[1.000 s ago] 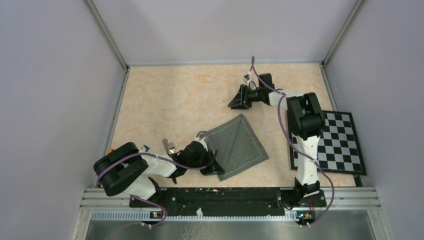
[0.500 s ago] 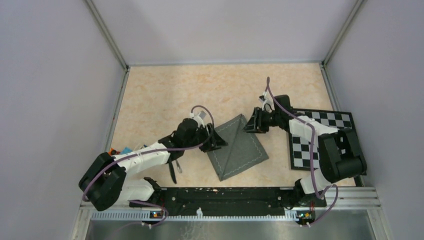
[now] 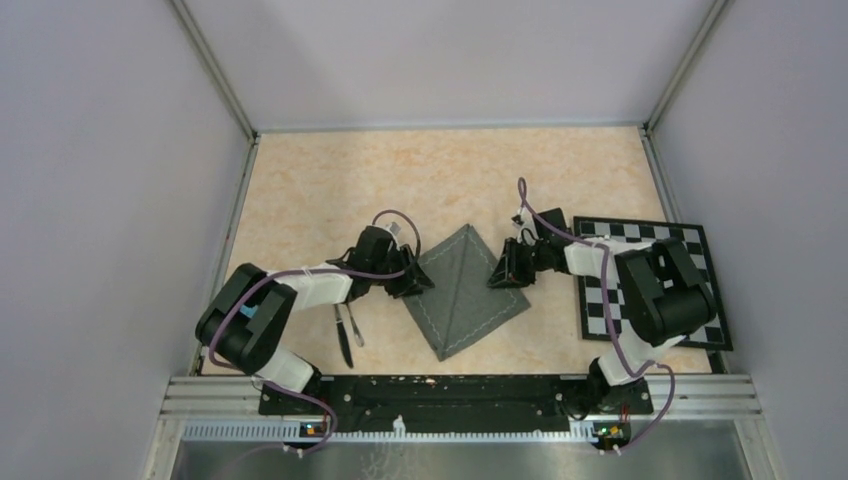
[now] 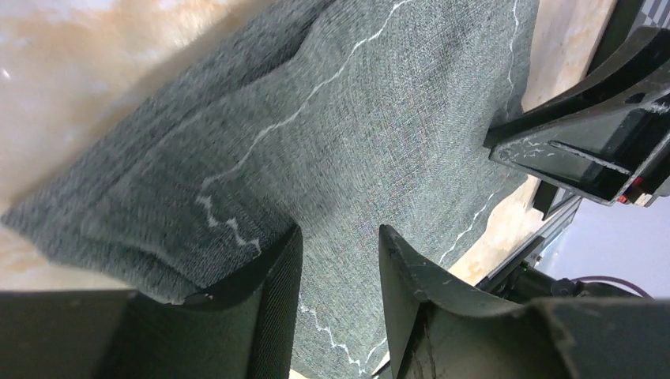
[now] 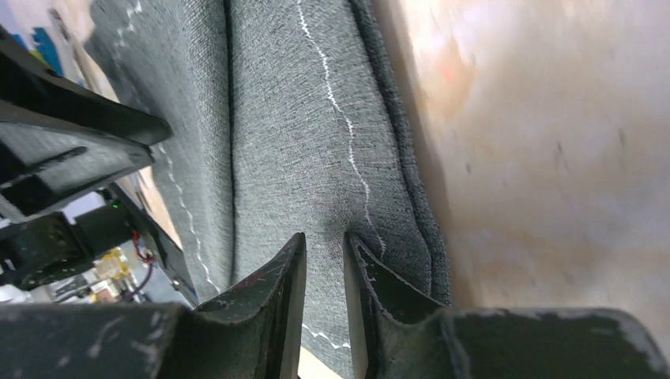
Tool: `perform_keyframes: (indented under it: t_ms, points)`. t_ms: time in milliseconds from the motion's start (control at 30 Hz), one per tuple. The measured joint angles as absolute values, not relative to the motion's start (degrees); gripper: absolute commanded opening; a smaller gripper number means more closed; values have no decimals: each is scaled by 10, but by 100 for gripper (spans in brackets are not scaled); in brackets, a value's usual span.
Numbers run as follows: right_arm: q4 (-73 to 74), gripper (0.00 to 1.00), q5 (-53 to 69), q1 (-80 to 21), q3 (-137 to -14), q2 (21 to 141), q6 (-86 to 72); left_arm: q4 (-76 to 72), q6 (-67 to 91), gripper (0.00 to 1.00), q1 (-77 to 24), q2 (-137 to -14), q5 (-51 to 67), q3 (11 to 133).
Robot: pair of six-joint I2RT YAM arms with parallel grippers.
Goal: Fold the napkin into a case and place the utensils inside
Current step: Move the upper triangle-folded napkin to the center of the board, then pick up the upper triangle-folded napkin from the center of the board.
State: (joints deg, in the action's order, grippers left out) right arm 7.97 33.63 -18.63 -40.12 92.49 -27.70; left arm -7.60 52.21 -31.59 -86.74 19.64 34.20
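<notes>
**Grippers close in on the napkin's side corners**

Both arms have drawn slightly apart since half a second ago, and the napkin is still a diamond at the table's centre. The left gripper sits on its left corner, jaws apart. The right gripper rests on the cloth near the right corner. Knife and fork lie near left.

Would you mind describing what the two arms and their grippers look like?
The left arm and right arm have white links between bulky black joint housings, each trailed by a thin purple cable. The left gripper and right gripper are black, with two flat tapered fingers showing pale scuffs.
</notes>
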Motion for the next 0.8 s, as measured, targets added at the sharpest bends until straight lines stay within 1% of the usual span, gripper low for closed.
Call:
perform_keyframes:
  t_ms: [100,200,233,267,367,400,467,500,533,600,667,733,800]
  points:
    - [32,25,357,-188,-420,963,-299,-67,506,50,-302,-881,200,355]
    - [0,27,357,-192,-441,989,-315,-48,486,58,-290,-875,199,375]
    - [-4,29,356,-194,-450,997,-316,-39,478,61,-287,-868,198,382]
    - [-3,34,353,-194,-466,1007,-316,-25,470,63,-283,-857,198,392]
    - [31,54,313,-203,-515,1016,-290,10,450,69,-272,-806,195,414]
    - [48,58,290,-208,-527,1009,-275,18,445,71,-269,-782,193,417]
    - [100,65,217,-233,-546,980,-231,37,437,74,-264,-723,187,418]
    - [120,73,189,-253,-550,960,-216,44,435,76,-262,-701,185,418]
    - [146,79,153,-285,-553,933,-196,49,434,79,-261,-677,182,415]
    - [180,81,98,-373,-553,876,-162,57,435,83,-257,-628,168,402]
    - [200,79,56,-473,-553,830,-130,70,439,85,-252,-582,150,380]
    - [211,75,26,-564,-553,800,-100,90,446,86,-242,-540,134,352]
    - [225,67,7,-626,-553,791,-74,109,451,87,-233,-515,123,332]
